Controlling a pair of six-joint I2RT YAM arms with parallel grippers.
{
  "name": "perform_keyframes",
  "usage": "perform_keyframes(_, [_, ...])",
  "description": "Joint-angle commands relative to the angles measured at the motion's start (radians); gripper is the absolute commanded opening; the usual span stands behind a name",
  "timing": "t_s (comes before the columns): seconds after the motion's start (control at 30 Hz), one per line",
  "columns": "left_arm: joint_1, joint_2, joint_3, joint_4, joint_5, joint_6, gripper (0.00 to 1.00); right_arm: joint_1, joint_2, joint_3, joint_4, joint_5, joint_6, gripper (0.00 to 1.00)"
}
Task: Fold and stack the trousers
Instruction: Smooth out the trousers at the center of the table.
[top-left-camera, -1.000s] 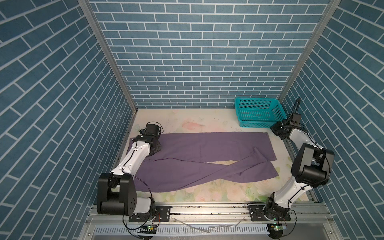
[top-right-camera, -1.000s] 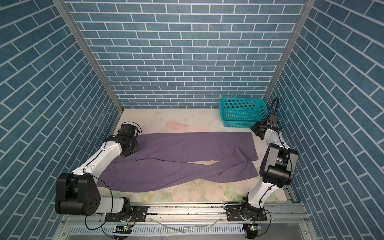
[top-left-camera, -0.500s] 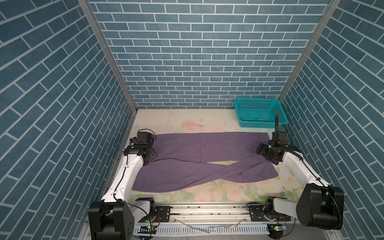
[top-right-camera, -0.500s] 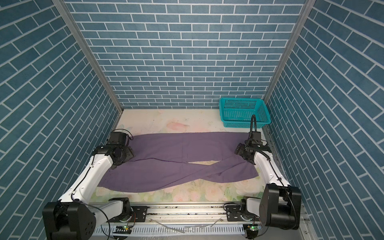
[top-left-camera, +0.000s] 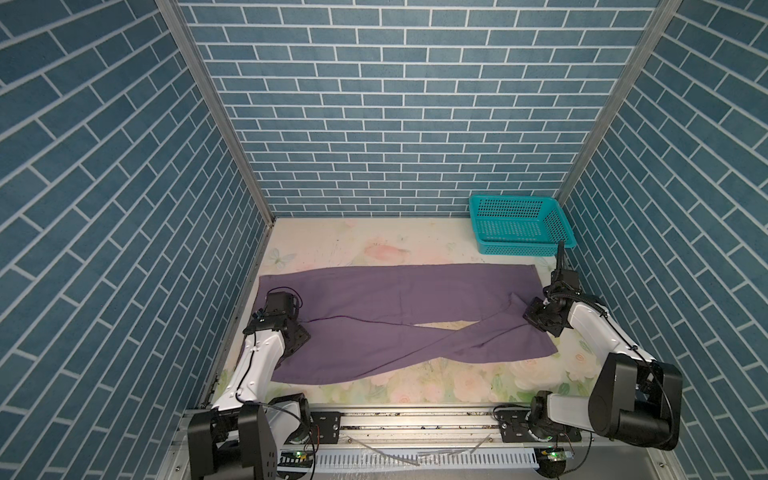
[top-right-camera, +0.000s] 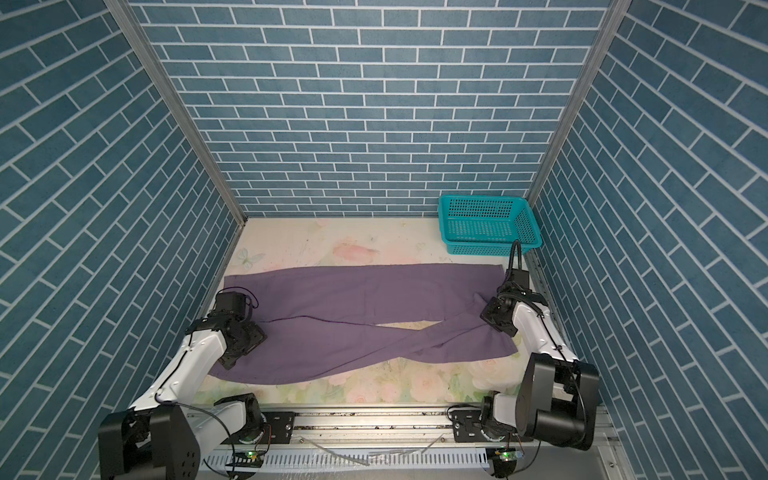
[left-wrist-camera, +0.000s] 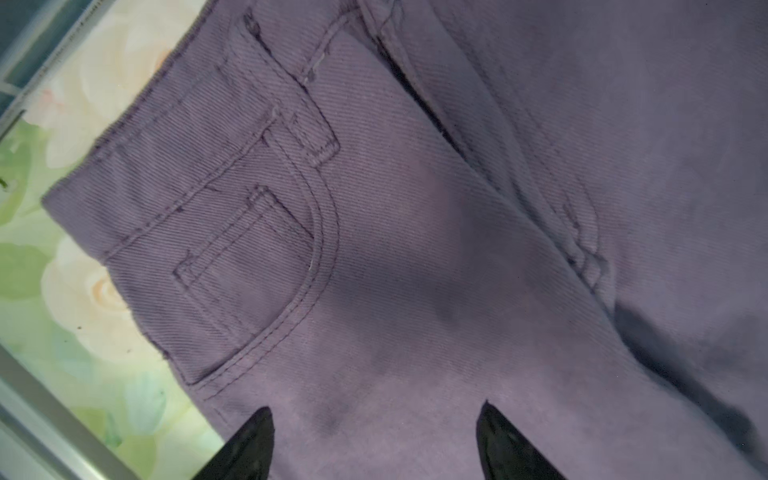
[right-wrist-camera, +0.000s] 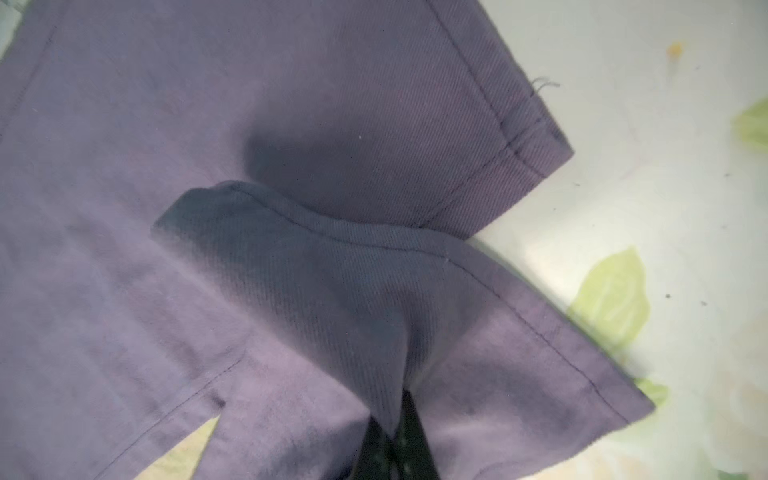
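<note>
Item: mauve trousers (top-left-camera: 395, 307), flat on floral mat (top-left-camera: 374, 245), legs crossed; my right gripper (right-wrist-camera: 397, 432) pinches a cloth ridge near a hem (right-wrist-camera: 561, 345), left gripper (left-wrist-camera: 374, 419) spread over the pocket (left-wrist-camera: 257, 270) (holding nothing), so lifting one-handed could drag the waist askew.

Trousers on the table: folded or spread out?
Spread out. The trousers lie full length across the table, both legs showing and crossing near the hems.

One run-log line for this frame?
phase: pre-fold grasp | left gripper: open above trousers waist | right gripper: shut on trousers leg cloth | trousers: spread out, unfolded, legs crossing
</note>
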Motion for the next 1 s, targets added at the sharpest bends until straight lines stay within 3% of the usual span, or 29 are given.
perform_keyframes(0.0, [0.004, 0.039, -0.008, 0.103, 0.0, -0.025, 0.78, -0.036, -0.043, 0.136, -0.108, 0.002, -0.013, 0.0])
perform_keyframes(0.27, [0.005, 0.112, 0.011, 0.166, -0.019, 0.011, 0.75, -0.056, 0.045, 0.442, -0.228, 0.047, -0.012, 0.0])
perform_keyframes(0.4, [0.004, 0.101, -0.021, 0.186, -0.028, 0.006, 0.75, -0.055, 0.049, 0.468, -0.194, 0.035, -0.019, 0.0])
perform_keyframes(0.47, [0.004, 0.097, -0.035, 0.186, -0.031, 0.004, 0.75, -0.057, 0.031, 0.432, -0.195, 0.054, -0.023, 0.4])
perform_keyframes(0.5, [0.006, 0.096, -0.038, 0.185, -0.032, 0.005, 0.76, -0.058, 0.029, 0.417, -0.211, 0.077, -0.024, 0.54])
perform_keyframes(0.53, [0.006, 0.094, -0.042, 0.183, -0.029, 0.005, 0.76, -0.06, 0.032, 0.403, -0.233, 0.103, -0.025, 0.64])
perform_keyframes(0.6, [0.006, 0.083, -0.041, 0.178, -0.014, 0.007, 0.76, -0.069, 0.042, 0.373, -0.264, 0.115, -0.037, 0.67])
perform_keyframes(0.7, [0.006, 0.051, -0.013, 0.137, 0.0, 0.011, 0.75, -0.072, 0.035, 0.307, -0.263, 0.095, -0.048, 0.66])
perform_keyframes(0.8, [0.006, -0.019, 0.005, 0.096, 0.011, 0.01, 0.71, -0.073, 0.027, 0.242, -0.214, 0.063, -0.049, 0.57])
perform_keyframes(0.83, [0.004, -0.043, 0.008, 0.082, 0.016, 0.007, 0.7, -0.073, 0.035, 0.236, -0.196, 0.051, -0.05, 0.5])
perform_keyframes(0.9, [0.003, -0.09, 0.012, 0.055, 0.028, 0.002, 0.68, -0.073, 0.068, 0.243, -0.156, 0.012, -0.049, 0.23])
perform_keyframes(0.97, [0.001, -0.125, 0.011, 0.034, 0.038, -0.004, 0.67, -0.072, 0.131, 0.276, -0.119, -0.051, -0.037, 0.08])
